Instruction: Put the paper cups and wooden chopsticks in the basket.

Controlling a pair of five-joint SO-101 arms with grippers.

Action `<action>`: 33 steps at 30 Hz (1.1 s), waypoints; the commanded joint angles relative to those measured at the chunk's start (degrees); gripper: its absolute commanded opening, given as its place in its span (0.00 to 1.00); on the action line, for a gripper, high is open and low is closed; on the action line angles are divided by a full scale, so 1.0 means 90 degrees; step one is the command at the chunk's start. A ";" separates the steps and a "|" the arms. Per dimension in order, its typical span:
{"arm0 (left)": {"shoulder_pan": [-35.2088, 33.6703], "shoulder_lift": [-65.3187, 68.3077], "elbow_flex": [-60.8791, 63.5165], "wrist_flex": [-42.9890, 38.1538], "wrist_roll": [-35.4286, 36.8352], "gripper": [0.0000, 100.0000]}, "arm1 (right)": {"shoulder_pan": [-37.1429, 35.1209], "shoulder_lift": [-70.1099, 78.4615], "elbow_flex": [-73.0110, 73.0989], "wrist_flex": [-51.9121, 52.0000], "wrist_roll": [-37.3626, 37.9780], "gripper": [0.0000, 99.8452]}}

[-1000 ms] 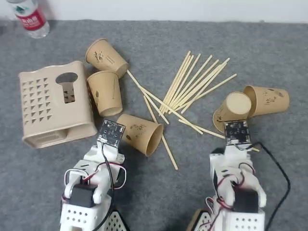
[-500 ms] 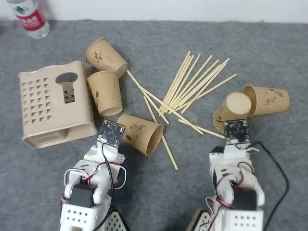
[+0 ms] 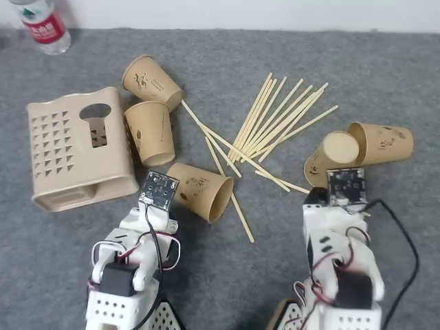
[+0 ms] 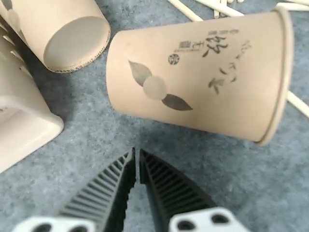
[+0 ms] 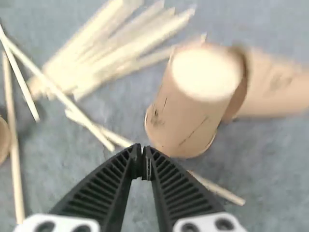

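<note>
Several tan paper cups lie on the grey carpet. One cup (image 4: 203,77) rests on its side just ahead of my left gripper (image 4: 136,157), which is shut and empty. Two more cups (image 3: 150,130) lie beside the beige basket (image 3: 75,148), which is tipped on its side at the left. My right gripper (image 5: 143,154) is shut with nothing in it, its tips close to the rim of an upside-down cup (image 5: 193,101) that stands beside another cup (image 5: 275,87). Wooden chopsticks (image 3: 275,124) fan out across the middle, with loose ones (image 5: 87,128) near the right gripper.
A plastic bottle (image 3: 42,24) lies at the far left corner by the wall. Open carpet stretches between the two arms and along the far edge. A basket corner (image 4: 19,125) lies close to the left gripper.
The right arm has moved slightly, mainly upward. The left arm and all objects stay put.
</note>
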 commanded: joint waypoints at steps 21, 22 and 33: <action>-0.0059 -0.0078 -0.0034 -0.0147 -0.0059 0.01 | 0.0054 -0.0063 -0.5314 0.2379 0.0049 0.01; -0.0059 -0.0078 -0.0034 -0.0147 -0.0059 0.01 | 0.0054 -0.0063 -0.5665 0.2379 0.0049 0.01; -0.0059 -0.0078 -0.0034 -0.0127 -0.0059 0.01 | 0.0044 -0.0063 -0.6877 0.3043 0.3643 0.01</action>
